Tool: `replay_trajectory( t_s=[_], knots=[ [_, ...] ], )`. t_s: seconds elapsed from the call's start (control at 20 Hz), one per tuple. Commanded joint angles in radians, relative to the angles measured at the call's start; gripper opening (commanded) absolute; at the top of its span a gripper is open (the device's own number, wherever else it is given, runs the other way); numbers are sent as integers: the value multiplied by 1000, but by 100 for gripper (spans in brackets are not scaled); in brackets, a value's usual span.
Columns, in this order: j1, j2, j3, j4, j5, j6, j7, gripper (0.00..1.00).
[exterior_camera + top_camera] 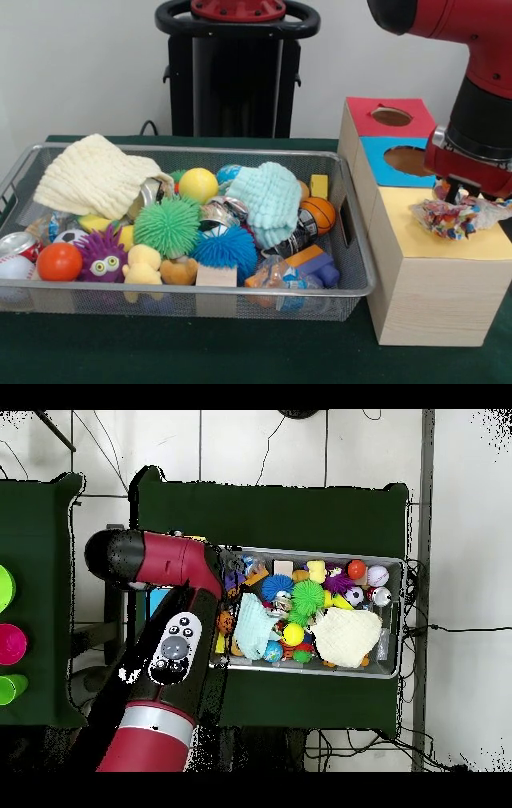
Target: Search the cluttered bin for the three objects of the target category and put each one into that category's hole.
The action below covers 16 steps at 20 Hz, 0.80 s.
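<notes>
The red arm's gripper (458, 194) clutches a crinkly candy wrapper (456, 216) over the wooden box's yellow section (448, 240), at three o'clock from the wire bin (352, 240). Best centred over the hole, hidden here, before letting go.

Wire bin (352, 264) well filled, some bare mesh at its edges; cream cloth (96, 180) and mint cloth (270, 200) cover items. Red hole (391, 117) open; arm (480, 120) hangs over yellow box top (448, 240).
</notes>
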Motion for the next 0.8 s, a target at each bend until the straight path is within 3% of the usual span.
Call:
replay_trajectory(
  t_s=[0.05,0.45,0.8],
  knots=[
    [-41,-67,53,-48,-36,205,118,0],
    [-56,-129,45,-83,-62,324,109,0],
    [-67,-118,57,-96,-73,309,121,0]
  ],
)
